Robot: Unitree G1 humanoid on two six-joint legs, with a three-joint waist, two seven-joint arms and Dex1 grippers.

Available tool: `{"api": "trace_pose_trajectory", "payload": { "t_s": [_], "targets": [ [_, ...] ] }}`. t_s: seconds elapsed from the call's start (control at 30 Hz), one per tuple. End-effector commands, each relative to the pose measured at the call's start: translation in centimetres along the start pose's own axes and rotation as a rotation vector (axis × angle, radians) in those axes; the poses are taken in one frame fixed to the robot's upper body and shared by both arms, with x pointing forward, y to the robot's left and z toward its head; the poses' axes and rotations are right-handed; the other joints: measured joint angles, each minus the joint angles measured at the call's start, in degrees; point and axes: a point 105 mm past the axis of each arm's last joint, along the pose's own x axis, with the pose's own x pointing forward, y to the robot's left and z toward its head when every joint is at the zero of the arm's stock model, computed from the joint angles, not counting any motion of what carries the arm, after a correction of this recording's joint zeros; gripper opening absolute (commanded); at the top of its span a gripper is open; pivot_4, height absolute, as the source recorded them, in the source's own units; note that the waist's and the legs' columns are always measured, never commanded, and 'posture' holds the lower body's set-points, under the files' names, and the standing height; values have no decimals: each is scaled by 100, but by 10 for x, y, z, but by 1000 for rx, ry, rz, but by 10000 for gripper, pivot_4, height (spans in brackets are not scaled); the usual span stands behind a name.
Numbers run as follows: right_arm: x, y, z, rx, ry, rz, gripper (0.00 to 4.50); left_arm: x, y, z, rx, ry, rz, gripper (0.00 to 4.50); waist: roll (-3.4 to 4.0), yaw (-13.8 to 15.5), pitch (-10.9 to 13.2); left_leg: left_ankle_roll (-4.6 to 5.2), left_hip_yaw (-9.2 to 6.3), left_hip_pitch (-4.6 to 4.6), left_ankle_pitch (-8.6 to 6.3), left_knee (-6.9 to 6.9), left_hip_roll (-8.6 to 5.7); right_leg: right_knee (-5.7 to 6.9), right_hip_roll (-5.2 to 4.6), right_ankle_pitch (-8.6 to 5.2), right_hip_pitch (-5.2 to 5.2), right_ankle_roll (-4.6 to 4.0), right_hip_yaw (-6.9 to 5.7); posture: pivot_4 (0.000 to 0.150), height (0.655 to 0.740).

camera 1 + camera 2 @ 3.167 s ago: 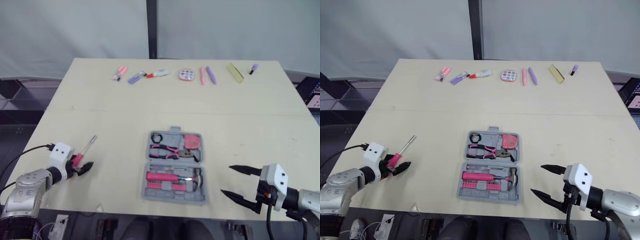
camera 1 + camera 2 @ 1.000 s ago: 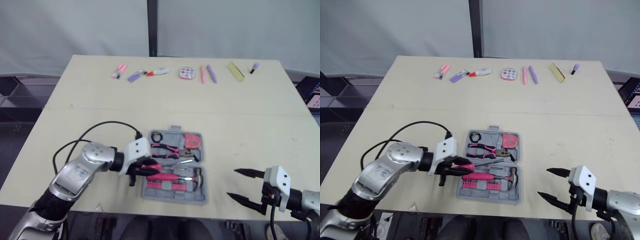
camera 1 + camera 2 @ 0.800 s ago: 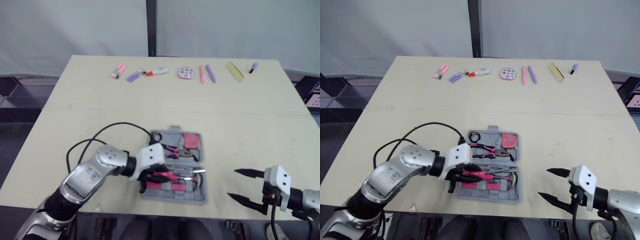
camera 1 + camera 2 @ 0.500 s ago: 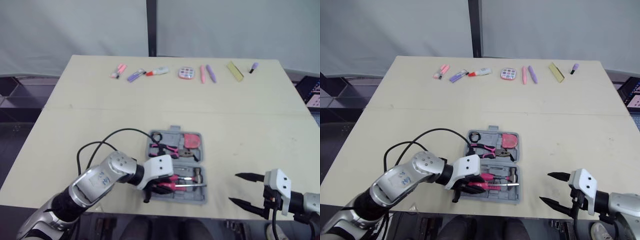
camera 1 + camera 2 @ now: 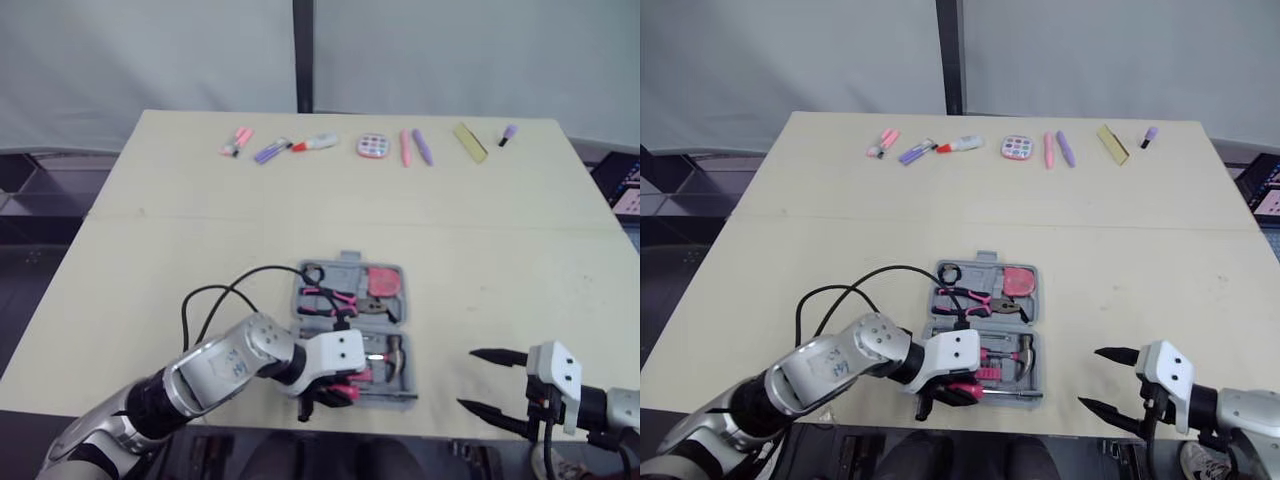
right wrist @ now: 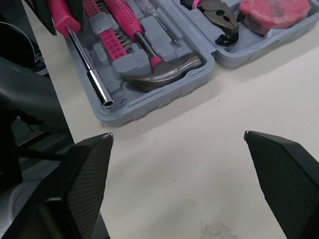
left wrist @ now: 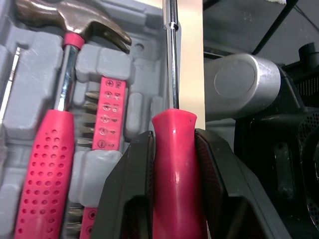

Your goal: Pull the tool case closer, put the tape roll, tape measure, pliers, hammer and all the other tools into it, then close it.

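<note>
The grey tool case (image 5: 349,261) lies open near the table's front edge. In it are a tape roll (image 5: 313,273), pink pliers (image 5: 330,298), a pink tape measure (image 5: 383,282), a pink-handled hammer (image 6: 159,67) and a strip of bits (image 7: 105,119). My left gripper (image 5: 950,392) hovers at the case's near rim, shut on the pink handle of a screwdriver (image 7: 173,164). Its steel shaft (image 6: 87,64) runs along the near rim towards the hammer head. My right gripper (image 5: 490,380) stands open to the right of the case, apart from it, with nothing between its fingers.
Along the table's far edge lie several small items: markers (image 5: 270,152), a round palette (image 5: 372,146), pink and purple pens (image 5: 413,148) and a yellow strip (image 5: 469,143). A black cable (image 5: 215,295) loops from my left arm. The table's front edge runs just below the case.
My left arm has carried the screwdriver from the case's left side across to its near rim, low over the hammer compartment. The right gripper has barely moved.
</note>
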Motion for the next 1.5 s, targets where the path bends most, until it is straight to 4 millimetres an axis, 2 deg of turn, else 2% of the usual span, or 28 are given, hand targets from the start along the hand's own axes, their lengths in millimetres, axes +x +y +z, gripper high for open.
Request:
{"api": "trace_pose_trajectory", "payload": {
  "t_s": [0.03, 0.5, 1.47, 1.5],
  "targets": [
    [-5, -2, 10, -46, -16, -23, 45000, -1, 3, 3, 36, 6, 18, 7163, 0, 3, 0, 0, 0, 0, 0, 1, 0, 0, 0, 0, 0, 0, 0, 1500, 7134],
    [-9, 2, 8, -37, -9, -38, 45000, -4, 9, -10, 63, 68, 28, 7163, 0, 2, 0, 0, 0, 0, 0, 1, 0, 1, 0, 0, 0, 0, 0, 1500, 7134],
    [-11, 1, 10, -32, -6, -56, 45000, 5, 18, -6, 62, 67, 34, 7163, 0, 5, 0, 1, 0, 1, 1, 3, -1, 7, 0, 0, 0, 0, -1, 1500, 7134],
    [-11, 1, 10, -31, -5, -57, 45000, 5, 17, -6, 57, 66, 28, 12163, 0, 5, 0, 1, 0, 1, 1, 3, -1, 7, 0, 0, 0, 0, -1, 1500, 7134]
  ]
}}
